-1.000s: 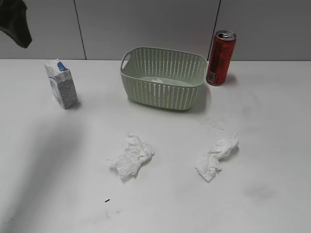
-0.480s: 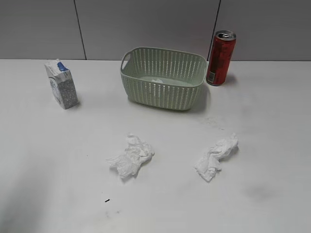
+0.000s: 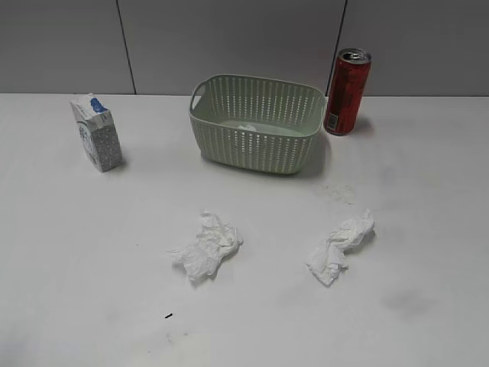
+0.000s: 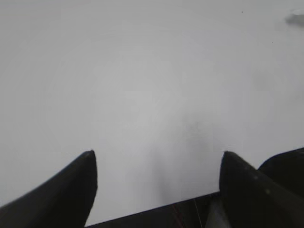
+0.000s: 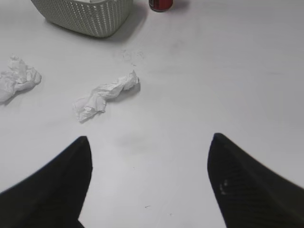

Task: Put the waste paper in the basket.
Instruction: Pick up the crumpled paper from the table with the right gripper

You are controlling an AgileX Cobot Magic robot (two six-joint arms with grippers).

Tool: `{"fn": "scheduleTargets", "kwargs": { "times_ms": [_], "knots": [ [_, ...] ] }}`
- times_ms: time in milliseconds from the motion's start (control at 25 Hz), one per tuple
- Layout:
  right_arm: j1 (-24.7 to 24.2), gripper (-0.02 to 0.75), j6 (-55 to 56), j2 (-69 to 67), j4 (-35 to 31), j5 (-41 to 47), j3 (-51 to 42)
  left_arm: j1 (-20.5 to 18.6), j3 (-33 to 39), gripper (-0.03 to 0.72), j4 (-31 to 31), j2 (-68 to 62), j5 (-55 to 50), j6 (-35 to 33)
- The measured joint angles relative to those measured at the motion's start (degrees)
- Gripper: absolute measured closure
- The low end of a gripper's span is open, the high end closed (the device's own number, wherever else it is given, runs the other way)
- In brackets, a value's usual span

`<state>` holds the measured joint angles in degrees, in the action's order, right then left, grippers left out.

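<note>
The pale green basket (image 3: pixel 257 122) stands at the back middle of the white table; a bit of white paper (image 3: pixel 246 128) lies inside it. Two crumpled white paper wads lie in front of it: one at left (image 3: pixel 206 248) and one at right (image 3: pixel 340 245). The right wrist view shows the right wad (image 5: pixel 105 95), the left wad (image 5: pixel 18 78) and the basket (image 5: pixel 85 14). My right gripper (image 5: pixel 149 145) is open and empty, well short of the right wad. My left gripper (image 4: pixel 158 159) is open and empty over bare table. Neither gripper shows in the exterior view.
A tall red can (image 3: pixel 348 91) stands just right of the basket, also at the top of the right wrist view (image 5: pixel 161 4). A white-and-blue speckled carton (image 3: pixel 96 131) stands upright at the left. The table's front edge (image 4: pixel 156 211) shows under the left gripper.
The dark arm at the top left corner of the exterior view has left the picture, and its shadow on the left of the table has gone. The wads and basket have not moved.
</note>
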<state>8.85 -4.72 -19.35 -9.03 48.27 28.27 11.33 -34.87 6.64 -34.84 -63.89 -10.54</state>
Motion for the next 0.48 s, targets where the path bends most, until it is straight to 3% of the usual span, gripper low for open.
{"fn": "scheduleTargets", "kwargs": {
  "times_ms": [480],
  "knots": [
    [0.0,0.166,-9.3,-27.2,-5.3,-0.5,8.3,0.0,3.5,0.098,-0.1,28.1,-1.0,0.4]
  ]
}}
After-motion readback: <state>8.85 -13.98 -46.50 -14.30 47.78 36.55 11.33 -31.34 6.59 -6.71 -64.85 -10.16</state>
